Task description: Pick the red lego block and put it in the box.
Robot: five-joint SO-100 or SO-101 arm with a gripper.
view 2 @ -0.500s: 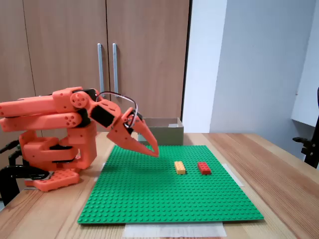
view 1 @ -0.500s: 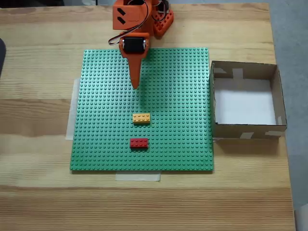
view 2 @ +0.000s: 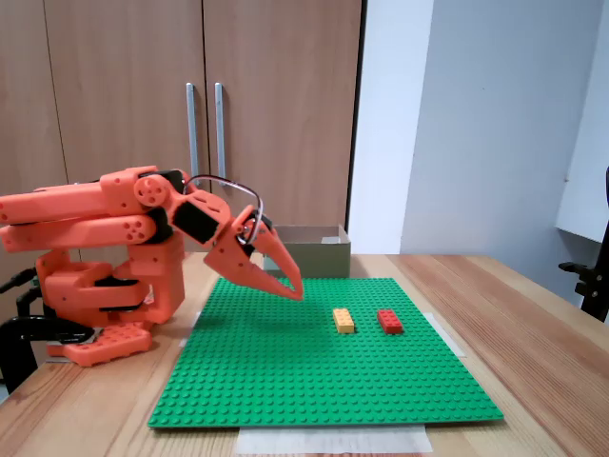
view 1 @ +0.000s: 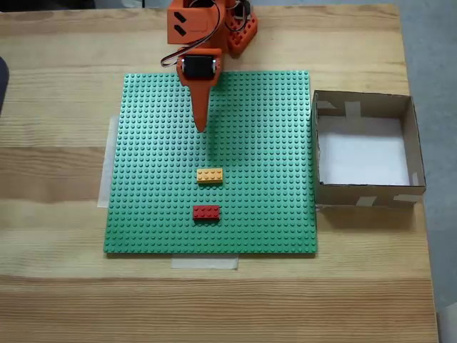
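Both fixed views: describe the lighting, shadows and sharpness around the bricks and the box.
In a fixed view from above, even soft light, everything sharp; the box throws a faint shadow on the wood below its near wall, and the gripper a dim one on the green baseplate. In a fixed view from the side, the red lego block and orange-yellow brick are crisp, without glare.

In a fixed view from above, the baseplate point(view 1: 157, 179) lies on the counter point(view 1: 57, 300), the box point(view 1: 365, 194) touching its right edge. On the baseplate, the red lego block point(view 1: 206, 212) sits just below the second brick point(view 1: 209, 175), the hand point(view 1: 201, 126) above both.
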